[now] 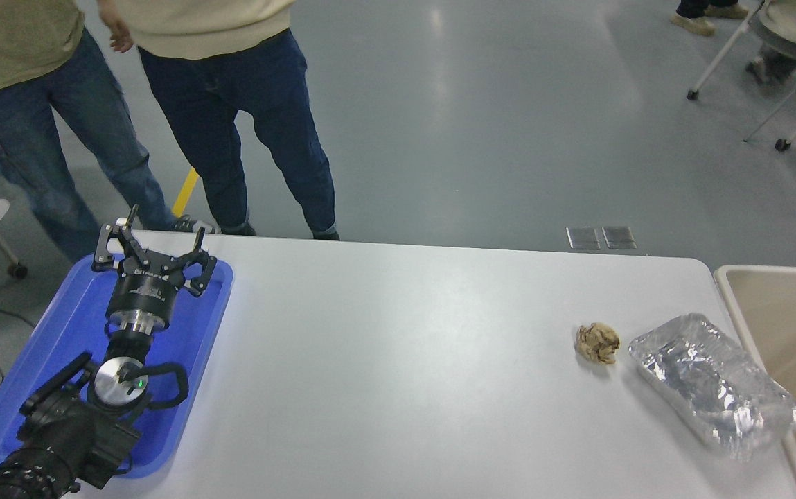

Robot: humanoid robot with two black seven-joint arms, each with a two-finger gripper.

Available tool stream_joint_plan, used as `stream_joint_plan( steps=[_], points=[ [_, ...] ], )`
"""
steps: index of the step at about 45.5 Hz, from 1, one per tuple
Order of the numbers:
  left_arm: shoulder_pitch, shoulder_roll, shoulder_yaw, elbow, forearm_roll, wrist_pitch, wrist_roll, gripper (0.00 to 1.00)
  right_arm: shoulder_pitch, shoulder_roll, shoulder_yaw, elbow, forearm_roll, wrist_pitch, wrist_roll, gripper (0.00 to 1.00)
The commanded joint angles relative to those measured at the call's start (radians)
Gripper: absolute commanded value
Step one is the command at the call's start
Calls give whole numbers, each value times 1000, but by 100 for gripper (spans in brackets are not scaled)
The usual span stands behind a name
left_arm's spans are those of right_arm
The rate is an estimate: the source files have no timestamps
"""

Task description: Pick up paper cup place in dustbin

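Note:
The paper cup is out of view, and so is my right arm with its gripper. The dustbin (785,326), a beige bin with a pale cream rim, stands just past the table's right edge; only its left part shows. My left gripper (150,244) is parked at the lower left over the blue tray, its fingers spread open with nothing between them.
A blue tray (51,346) lies under the left arm. A crumpled brown paper ball (598,342) and a crinkled silver foil container (713,384) sit near the table's right end. Two people stand at the far left side. Chair legs show at top right.

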Motion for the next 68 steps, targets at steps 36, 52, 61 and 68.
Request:
stream_joint_plan(
  steps=[36,52,61,68],
  points=[
    [0,0,0,1,0,3,0,100,-941,175,691,-391,-13,-397,-11,6],
    [0,0,0,-1,0,3,0,100,-984,181,774,-426,16,-408,-8,92],
    [-2,0,0,-1,0,1,0,100,-984,182,835,-418,96,-410,-8,97],
    [0,0,0,1,0,3,0,100,-979,187,963,-420,238,-410,-10,100]
  ],
)
